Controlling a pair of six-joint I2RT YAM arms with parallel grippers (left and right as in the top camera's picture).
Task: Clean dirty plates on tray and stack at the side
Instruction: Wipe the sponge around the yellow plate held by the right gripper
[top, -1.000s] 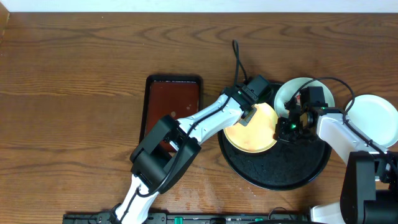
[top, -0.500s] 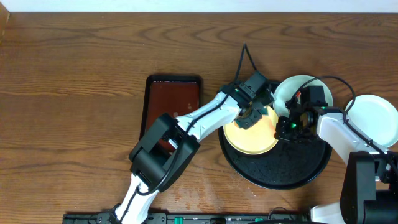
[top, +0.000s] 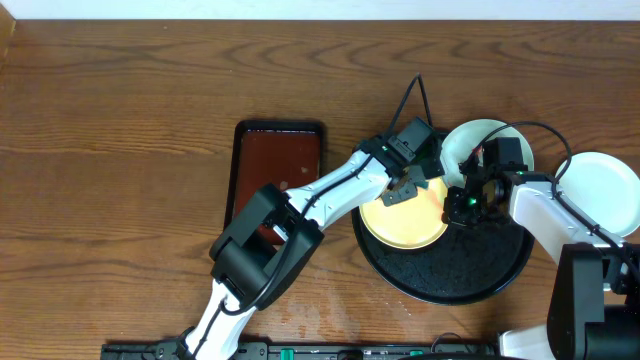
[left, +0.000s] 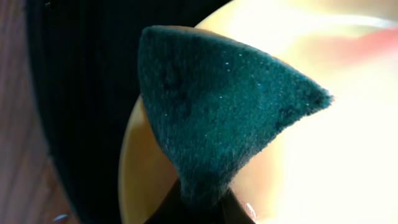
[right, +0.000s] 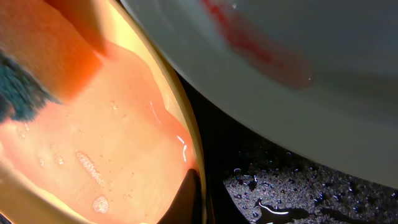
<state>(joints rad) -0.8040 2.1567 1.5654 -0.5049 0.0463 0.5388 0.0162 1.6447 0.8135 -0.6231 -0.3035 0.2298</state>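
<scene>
Two to go on the black tray (top: 450, 280), by my count. Nearest, the yellow plate (top: 400, 228) is wet and pink, right gripper (top: 462, 207) pinched on its rim, left gripper (top: 405, 190) clamping a dark sponge (left: 217, 118) against it. Off right on the surface (top: 120, 120) the side plate (top: 600, 185) looks clean; farthest, the pale plate (top: 478, 145) shows red.

Glossy black round tray (top: 450, 275) holds pale yellow plate (top: 405, 220), pink-wet; red-smeared mint-white plate (top: 465, 150) at far rim — plain white plate (top: 605, 190) off-tray, right.
</scene>
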